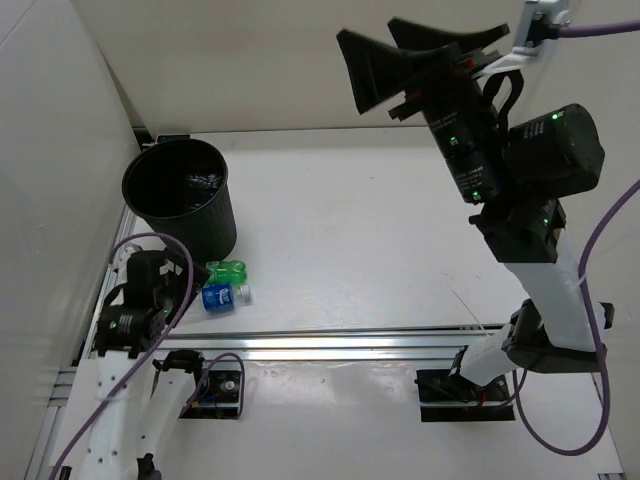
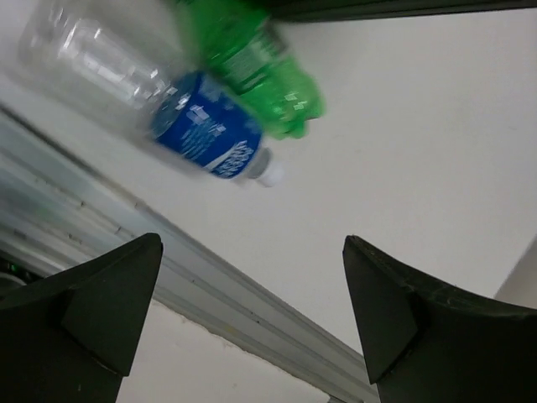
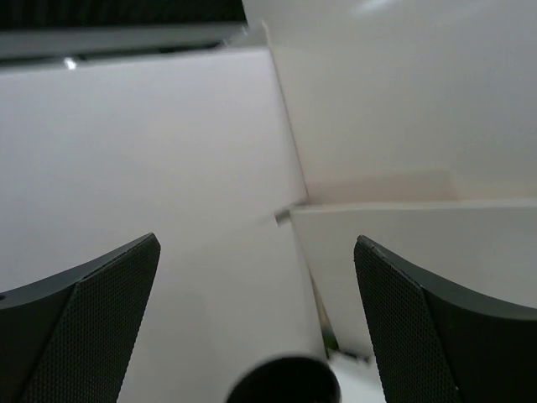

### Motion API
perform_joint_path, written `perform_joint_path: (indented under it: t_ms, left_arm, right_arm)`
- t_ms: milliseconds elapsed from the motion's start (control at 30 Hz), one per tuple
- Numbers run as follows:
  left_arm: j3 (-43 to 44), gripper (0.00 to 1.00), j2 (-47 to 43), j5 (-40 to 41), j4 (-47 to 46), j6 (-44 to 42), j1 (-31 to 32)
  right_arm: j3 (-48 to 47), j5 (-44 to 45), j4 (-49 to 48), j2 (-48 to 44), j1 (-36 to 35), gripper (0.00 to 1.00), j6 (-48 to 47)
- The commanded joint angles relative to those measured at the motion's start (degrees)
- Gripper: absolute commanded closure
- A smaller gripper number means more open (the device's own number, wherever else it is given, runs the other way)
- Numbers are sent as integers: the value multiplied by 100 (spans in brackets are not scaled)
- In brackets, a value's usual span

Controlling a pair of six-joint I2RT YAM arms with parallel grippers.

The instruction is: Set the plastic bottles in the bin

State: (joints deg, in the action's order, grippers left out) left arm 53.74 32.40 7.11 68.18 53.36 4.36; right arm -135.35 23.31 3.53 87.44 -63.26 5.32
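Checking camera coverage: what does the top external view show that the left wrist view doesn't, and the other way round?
Only top external: the right gripper, open and up high. Only left wrist: the left gripper seen up close, with its fingers wide apart. Both: the green bottle and the blue-labelled bottle, lying side by side on the table, and the bin, just its dark edge in the left wrist view.

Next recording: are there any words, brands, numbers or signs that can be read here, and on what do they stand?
No text can be read in any view.
On the blue-labelled bottle: white print, too blurred to read.
On the green bottle: pale print on its label, too blurred to read.
From the top view, both labels are too small to read.
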Motion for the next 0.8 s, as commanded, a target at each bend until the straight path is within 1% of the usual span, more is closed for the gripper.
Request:
perform_joint_path:
  t_ms: [0, 33, 67, 100, 133, 167, 233, 367, 433, 500, 533, 567, 633, 667, 700, 733, 767]
  left_arm:
    - [-748, 0, 293, -7, 64, 1525, 21]
    - [-959, 0, 293, -61, -258, 1972, 21]
    - [-1162, 0, 232, -61, -531, 2124, 21]
    - [-1607, 0, 144, -61, -856, 2247, 21]
    - [-1821, 0, -48, 26, -1529, 2396, 21]
    - [-1997, 0, -111, 96, -1710, 2546, 21]
    - [-2384, 0, -111, 290, -1930, 2897, 21]
    - [-2595, 0, 310, 764, -1940, 3101, 21]
    - [-2745, 0, 529, 1063, -2229, 3101, 21]
    - [-2868, 0, 696, 1064, -2484, 3188, 21]
    - [-2990, 0, 915, 968, -2616, 3450, 21]
    - [-3061, 0, 1030, 845, -2713, 3514, 21]
    - [-3115, 0, 1267, 538, -2793, 3514, 21]
    - [-3115, 0, 1451, 537, -2793, 3349, 21]
    - [-3167, 1, 1505, 476, -2793, 3234, 21]
    - [-3167, 6, 1506, 562, -2793, 3120, 21]
    - [-3228, 13, 1427, 650, -2715, 3119, 21]
  right_arm:
    - [528, 815, 1771, 239, -98, 0, -129]
    - [405, 815, 2096, 239, -98, 0, -50]
    - [282, 815, 2595, 291, -98, 0, 3]
    - [177, 815, 2818, 291, -98, 0, 4]
    - [176, 815, 2950, 291, -98, 0, 4]
    - [176, 746, 3091, 291, -98, 0, 4]
    - [263, 745, 3145, 230, -98, 0, -136]
    - [544, 745, 3198, -60, -98, 0, -496]
    - [825, 588, 3198, -244, -98, 0, -584]
    - [887, 587, 3303, -323, -98, 0, -585]
    - [940, 657, 3303, -324, -98, 0, -585]
    - [940, 657, 3382, -376, -98, 0, -585]
    - [940, 806, 3435, -377, -98, 0, -585]
    - [1001, 807, 3435, -377, -98, 0, -646]
    - [1002, 876, 3435, -377, -98, 0, -646]
    - [1002, 877, 3435, -429, -98, 0, -707]
    - [1054, 947, 3435, -429, -98, 0, -708]
